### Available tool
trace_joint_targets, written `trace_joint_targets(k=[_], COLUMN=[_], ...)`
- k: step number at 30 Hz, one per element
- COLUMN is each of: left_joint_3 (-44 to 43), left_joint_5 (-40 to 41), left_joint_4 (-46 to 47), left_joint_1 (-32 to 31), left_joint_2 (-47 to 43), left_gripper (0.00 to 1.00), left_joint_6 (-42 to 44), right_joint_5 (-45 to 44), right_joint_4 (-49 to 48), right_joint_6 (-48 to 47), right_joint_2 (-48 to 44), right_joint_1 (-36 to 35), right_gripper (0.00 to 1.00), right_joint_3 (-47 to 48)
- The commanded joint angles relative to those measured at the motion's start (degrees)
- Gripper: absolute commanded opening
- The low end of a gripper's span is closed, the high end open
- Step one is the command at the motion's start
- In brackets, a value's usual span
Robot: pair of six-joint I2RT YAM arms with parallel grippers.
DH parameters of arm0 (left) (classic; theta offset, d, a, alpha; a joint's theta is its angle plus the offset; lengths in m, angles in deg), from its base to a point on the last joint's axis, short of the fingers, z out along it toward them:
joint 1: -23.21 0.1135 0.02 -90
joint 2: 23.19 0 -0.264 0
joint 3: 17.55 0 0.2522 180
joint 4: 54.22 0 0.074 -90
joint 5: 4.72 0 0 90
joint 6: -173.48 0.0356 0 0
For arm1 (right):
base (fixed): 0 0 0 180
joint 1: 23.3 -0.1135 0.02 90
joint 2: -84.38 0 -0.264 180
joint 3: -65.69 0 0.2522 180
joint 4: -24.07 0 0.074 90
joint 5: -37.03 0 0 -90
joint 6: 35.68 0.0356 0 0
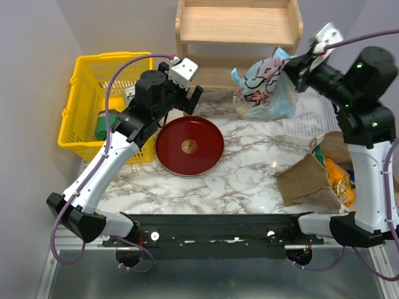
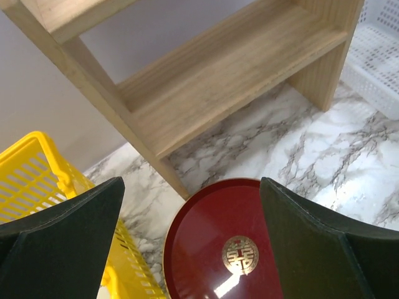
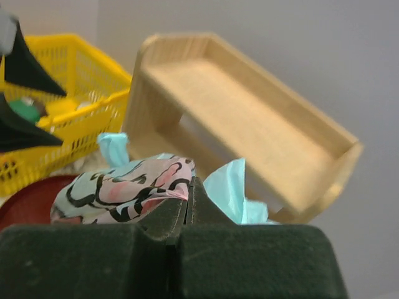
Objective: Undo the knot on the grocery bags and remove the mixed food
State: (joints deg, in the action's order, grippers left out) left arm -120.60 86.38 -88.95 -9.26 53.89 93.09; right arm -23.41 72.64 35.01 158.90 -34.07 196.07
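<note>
Bag in grip of right claw

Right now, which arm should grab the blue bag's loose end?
The left arm. The right gripper is shut on the top of the light-blue plastic bag, so it is busy. The left gripper is open and empty above the red plate, on the bag's free side.
</note>
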Motion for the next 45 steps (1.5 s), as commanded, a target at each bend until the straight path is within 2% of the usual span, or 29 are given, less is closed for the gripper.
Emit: trace_joint_targets(k=[1,9,13,17,24,29,33,35,38,40,41,42,44,45], left_joint_3=[2.0,5.4,5.8,6.5,8.6,10.8,12.8,14.1,16.3,17.1,17.1,17.1,17.0,16.5], left_joint_5=[1.9,-0.5,-1.0,-3.0,-3.8,-4.1,-4.2,-4.6,-5.8,-6.6,-7.2,-7.3,-7.2,-7.1], left_joint_4=[-1.3,-1.3,-1.0,-0.7,0.0,0.9,1.2,1.4,1.3,1.1,1.1,1.1,1.1,1.0], left_joint_1=[0.3,0.3,0.3,0.3,0.3,0.3,0.3,0.3,0.3,0.3,0.3,0.3,0.3,0.3], left_joint_2=[-1.6,-2.2,-1.4,-0.9,-1.8,-3.1,-3.8,-4.4,-4.8,-4.8,-4.7,-4.7,-4.3,-4.2], left_gripper=[0.99,0.99,0.99,0.99,0.99,0.99,0.99,0.99,0.99,0.99,0.99,0.99,0.99,0.99], left_joint_6=[1.0,1.0,0.2,-0.6,0.2,0.2,-0.7,-1.3,-2.2,-2.6,-2.7,-2.7,-2.6,-2.4], right_joint_5=[-6.7,-9.1,-11.4,-18.4,-31.0,-33.8,-37.9,-36.9,-28.2,-23.3,-21.3,-17.1,-14.4,-15.1], right_joint_4=[-0.3,-1.8,-1.5,-4.4,-7.8,-6.8,-6.9,-5.5,-1.2,-0.6,0.2,0.7,1.6,2.2], right_joint_6=[-2.9,-3.4,-7.1,-9.6,-11.6,-15.0,-18.4,-18.9,-17.3,-12.8,-11.5,-9.0,-6.1,-3.8], right_joint_2=[-4.7,-9.2,-11.4,-11.2,-8.2,-8.5,-9.2,-9.3,-7.8,-7.7,-7.5,-7.1,-5.3,-4.6], right_joint_1=[-2.9,-6.0,-11.5,-16.2,-16.5,-16.5,-16.6,-17.0,-19.5,-22.4,-24.9,-25.8,-26.1,-26.1], right_gripper=[0.01,0.01,0.01,0.01,0.01,0.01,0.01,0.01,0.07,0.10,0.13,0.32,0.70,0.95], right_joint_3=[-10.4,-31.1,-41.8,-50.1,-49.9,-48.2,-50.3,-53.2,-55.8,-57.3,-57.7,-57.6,-56.2,-53.4])
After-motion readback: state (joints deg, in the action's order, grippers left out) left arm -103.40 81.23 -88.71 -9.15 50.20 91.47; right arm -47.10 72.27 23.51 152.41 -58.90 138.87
